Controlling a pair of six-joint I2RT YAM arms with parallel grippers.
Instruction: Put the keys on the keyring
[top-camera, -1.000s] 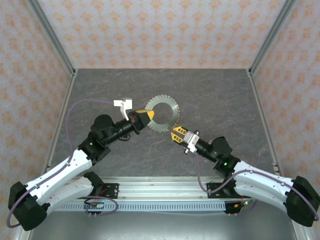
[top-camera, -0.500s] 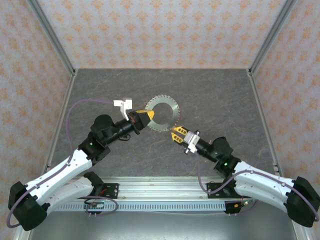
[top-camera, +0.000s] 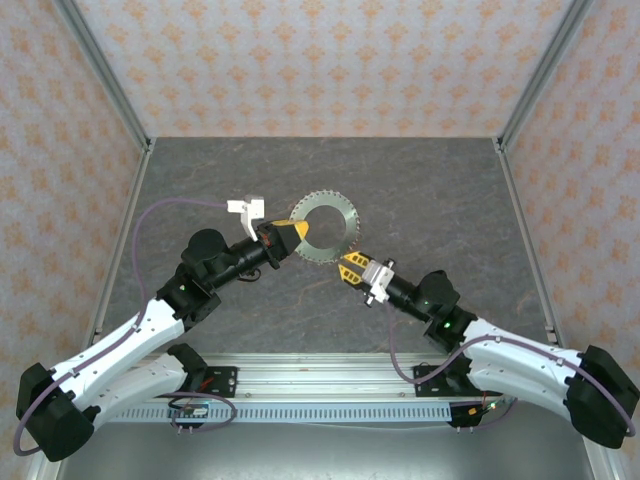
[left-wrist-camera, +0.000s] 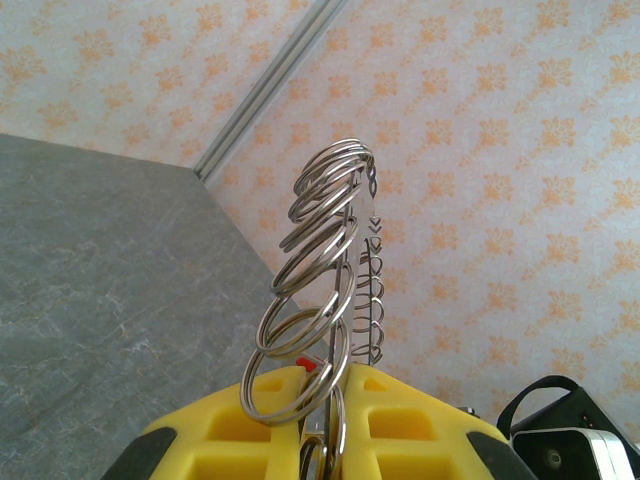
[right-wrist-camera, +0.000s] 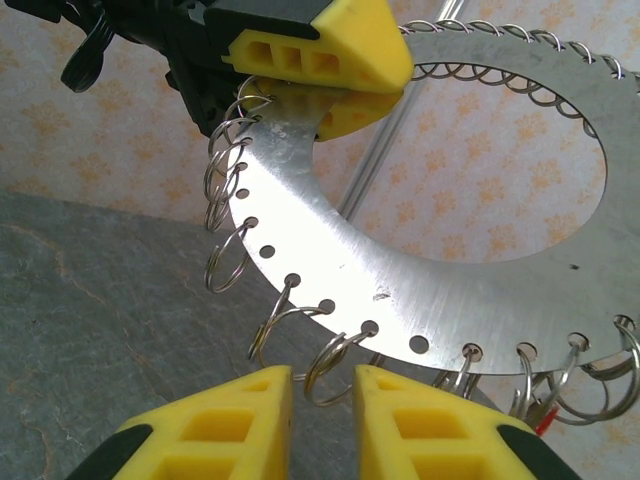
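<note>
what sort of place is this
Likely a robot test cell: patterned wall panels enclose a grey table, aluminium posts frame it, and a left arm and right arm are bolted to a rail.

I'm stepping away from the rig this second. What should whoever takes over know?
Left gripper: shut on the left edge of the keyring, holding it raised off the table.
Right gripper: at the ring's near edge, jaws narrowly apart around a small wire loop. Whether it grips the loop is unclear.
Keys: a red bit sits among the loops, maybe a key head.
Done: ring held up for threading.
Left: getting the keys on. I cannot tell how many are already on.
</note>
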